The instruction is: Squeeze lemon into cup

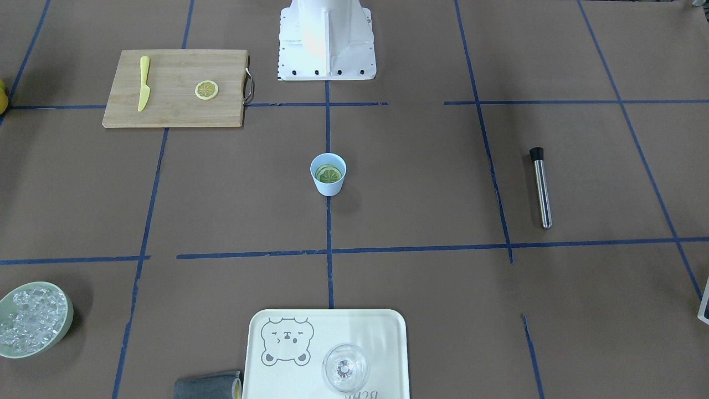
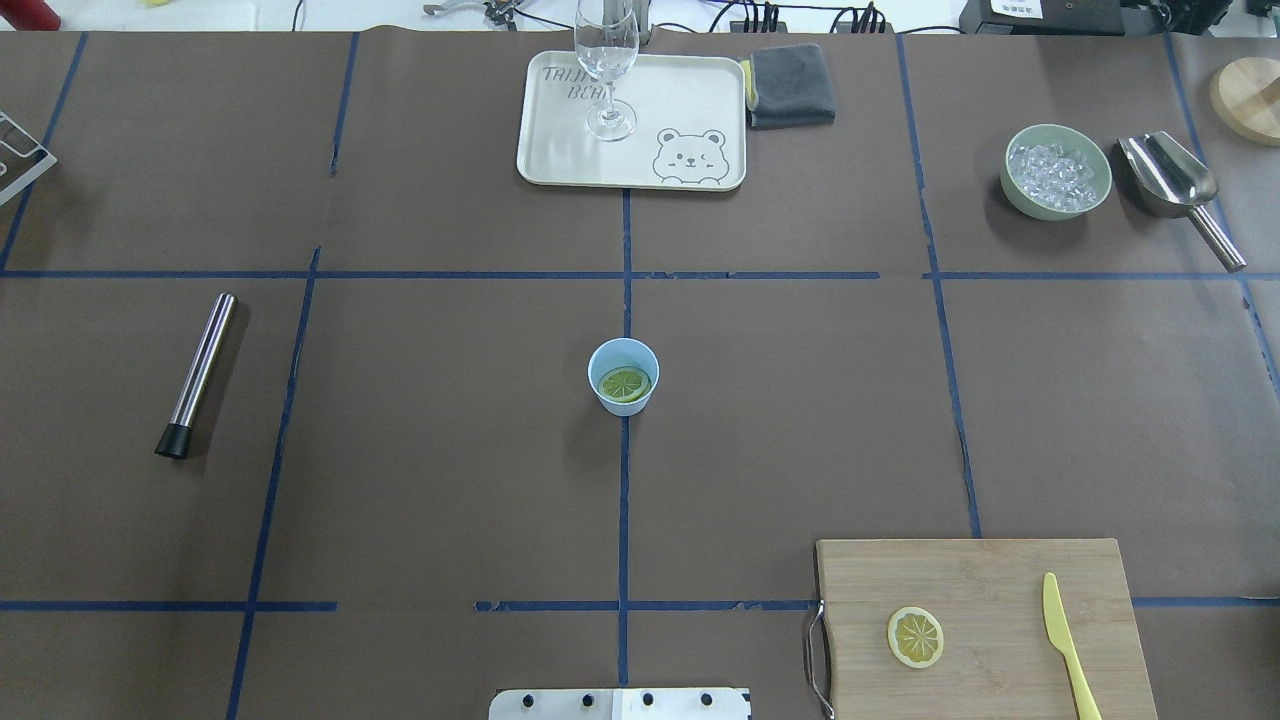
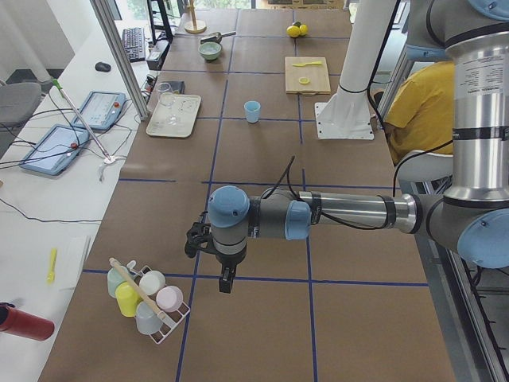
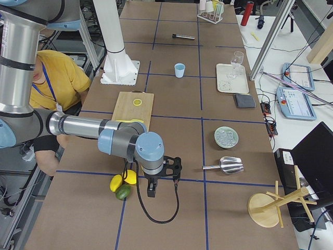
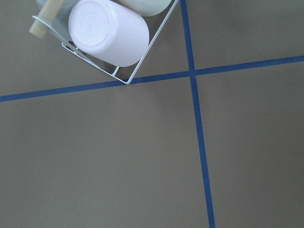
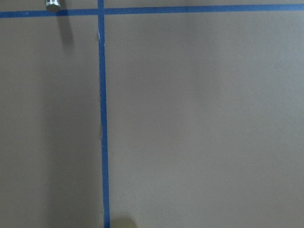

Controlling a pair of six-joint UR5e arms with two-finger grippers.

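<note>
Neither gripper could be fully read. The left gripper (image 3: 227, 281) showed only from the table's left end, hanging over the brown paper just beside a white wire rack (image 3: 169, 328) of pastel cups. The right gripper (image 4: 151, 189) showed only from the right end, pointing down near three whole citrus fruits (image 4: 124, 183). Whether either pair of jaws stood apart or together, I could not tell. The left wrist camera caught an upturned pink cup (image 5: 108, 32) in the rack's corner, cut off by the top edge. The right wrist camera saw paper, blue tape and a metal stub (image 6: 52, 4) at the edge, too little to name.

The small light-blue tapered cup (image 2: 615, 355) stood upright at the table's centre, on a tape line. The thin round lime slice (image 2: 624, 384) lay inside it at the bottom, its yellow-green segmented face up, narrower than the mouth. From the front a second rim seemed to show behind it; one slice or two, I could not tell.

Near right lay a bamboo cutting board (image 2: 1000, 580) carrying a yellow lemon slice (image 2: 915, 637) and, apart from it, a yellow plastic knife (image 2: 1066, 640). On the left lay a steel muddler with a black tip (image 2: 198, 372). Far centre sat a cream tray with a bear drawing (image 2: 690, 100). On it stood a clear stemmed glass (image 2: 608, 60), its top cut off in the overhead view. A folded grey cloth (image 2: 793, 85) lay just beside the tray's right edge. Far right sat a pale-green bowl of ice (image 2: 1012, 185) with a steel scoop (image 2: 1170, 175) just beside it. The cup stood well apart from all of these.
</note>
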